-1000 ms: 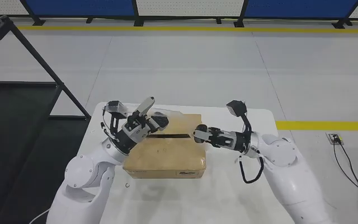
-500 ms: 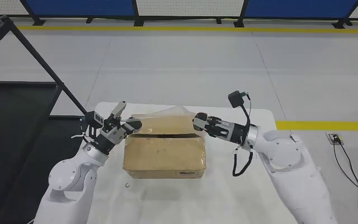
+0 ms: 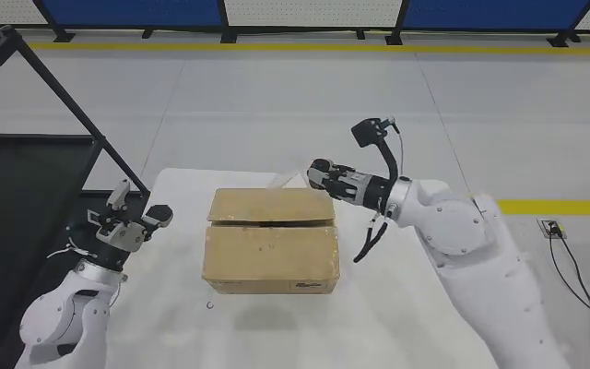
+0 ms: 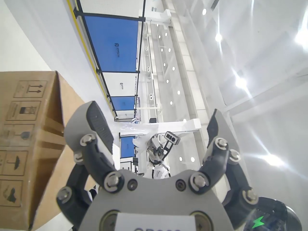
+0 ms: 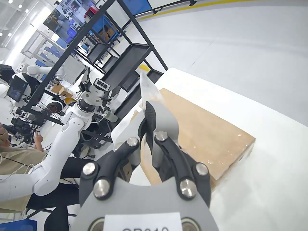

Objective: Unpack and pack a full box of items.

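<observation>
At nine o'clock from the brown cardboard box (image 3: pixel 270 254), the left gripper (image 3: pixel 129 210) gapes wide and empty. The box sits centred on the white table (image 3: pixel 175 286) with its flaps down; it looks stiff and probably heavy, best opened by its flap edges. At its one o'clock the right gripper (image 5: pixel 149 111) pinches a thin clear plastic sheet (image 5: pixel 145 85), which looks flimsy and clingy.

Box (image 4: pixel 21 133) side shows handling pictograms: up-arrows, glass, umbrella. Green bolt icon (image 4: pixel 258 222) lit. White label (image 5: pixel 143 222): print cropped, unreadable.
</observation>
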Tool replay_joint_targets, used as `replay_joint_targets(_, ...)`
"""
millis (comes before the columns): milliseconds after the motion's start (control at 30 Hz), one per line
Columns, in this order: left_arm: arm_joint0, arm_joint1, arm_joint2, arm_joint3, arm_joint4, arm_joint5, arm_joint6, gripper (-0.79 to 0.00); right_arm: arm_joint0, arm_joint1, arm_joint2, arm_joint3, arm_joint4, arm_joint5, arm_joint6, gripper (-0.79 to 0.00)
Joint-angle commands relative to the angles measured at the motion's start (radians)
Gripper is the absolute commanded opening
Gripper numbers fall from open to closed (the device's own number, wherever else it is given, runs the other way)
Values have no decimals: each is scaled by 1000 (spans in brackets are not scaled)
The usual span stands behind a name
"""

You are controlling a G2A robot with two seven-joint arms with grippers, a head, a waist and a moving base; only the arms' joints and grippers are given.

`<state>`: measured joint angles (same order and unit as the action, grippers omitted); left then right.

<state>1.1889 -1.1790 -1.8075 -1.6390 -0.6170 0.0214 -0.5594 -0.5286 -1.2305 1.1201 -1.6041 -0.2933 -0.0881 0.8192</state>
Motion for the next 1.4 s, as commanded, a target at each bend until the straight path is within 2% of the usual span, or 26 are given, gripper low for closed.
replay_joint_targets(0,11,1,-9,3,-10,1,-7,0,9,-2,-9,-11,7,10,4,-785)
replay_joint_targets(200,51,1,23,-34,25,-32,2,0,14,-12,-22,-25,135,7,-5,-785)
replay_joint_targets(500,107,-9,160,-130,83,-41,17,0,-23,-25,-58,-97,173,24,-113,-785)
replay_joint_targets(767,104,-20,251,-193,85,-8,121,0,-61,-33,-62,-156,200,20,-213,-785)
replay_joint_targets(1133,57,-37,339,-174,55,27,255,0,-79,-37,-55,-165,231,-5,-210,-785)
replay_joint_targets(1167,50,-39,345,-170,56,27,263,-25,-79,-37,-54,-163,235,-8,-207,-785)
replay_joint_targets(1200,45,-40,352,-167,55,28,268,-376,-80,-37,-52,-160,237,-10,-206,-785)
replay_joint_targets(1233,39,-41,358,-164,52,27,272,-502,-80,-37,-51,-158,238,-12,-205,-785)
replay_joint_targets(1267,34,-42,363,-160,50,27,278,-560,-81,-37,-50,-156,243,-15,-202,-785)
replay_joint_targets(1300,28,-44,369,-156,51,28,283,-680,-81,-37,-47,-154,245,-17,-199,-785)
replay_joint_targets(1333,22,-45,375,-152,52,30,285,-767,-83,-37,-44,-153,249,-19,-197,-785)
replay_joint_targets(1367,17,-46,380,-148,54,34,288,-785,-84,-37,-42,-153,250,-23,-195,-785)
